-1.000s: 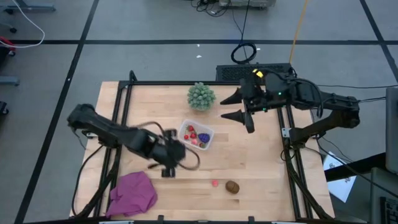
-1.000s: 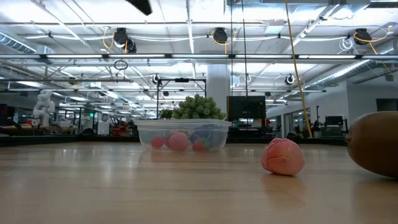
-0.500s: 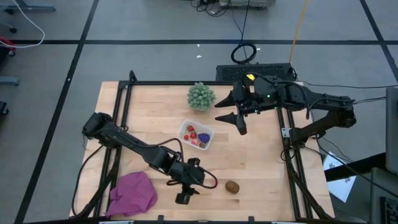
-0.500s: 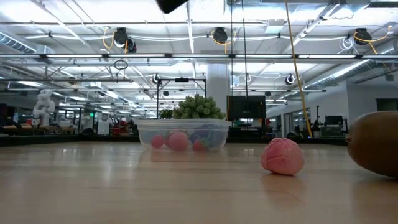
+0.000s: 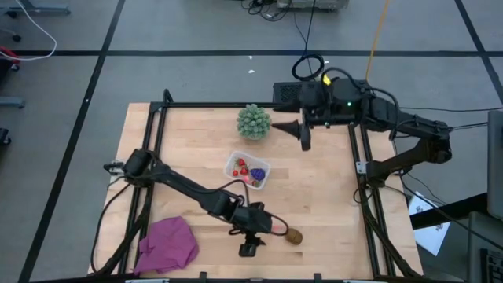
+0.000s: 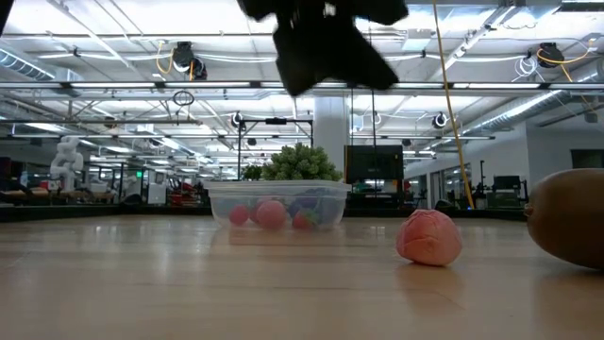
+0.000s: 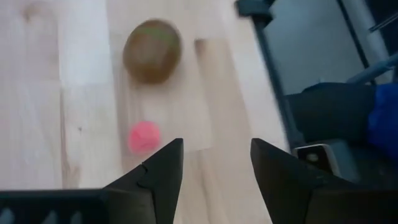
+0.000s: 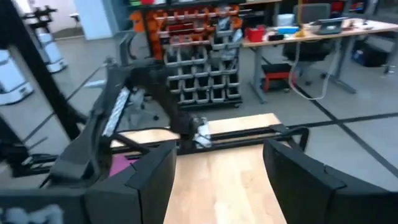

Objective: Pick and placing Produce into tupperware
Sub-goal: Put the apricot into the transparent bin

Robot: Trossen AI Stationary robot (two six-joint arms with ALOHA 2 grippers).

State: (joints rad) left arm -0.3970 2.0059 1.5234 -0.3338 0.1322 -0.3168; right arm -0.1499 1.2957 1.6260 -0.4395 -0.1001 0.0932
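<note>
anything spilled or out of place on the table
Nothing spilled or damaged. Two pieces sit loose on the table, apart from the tupperware: a pink berry and a brown oval piece, with the left end effector open above them.

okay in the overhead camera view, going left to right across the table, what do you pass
Magenta cloth → clear tupperware with berries inside → green spiky ball → left gripper → brown oval piece → right gripper.
</note>
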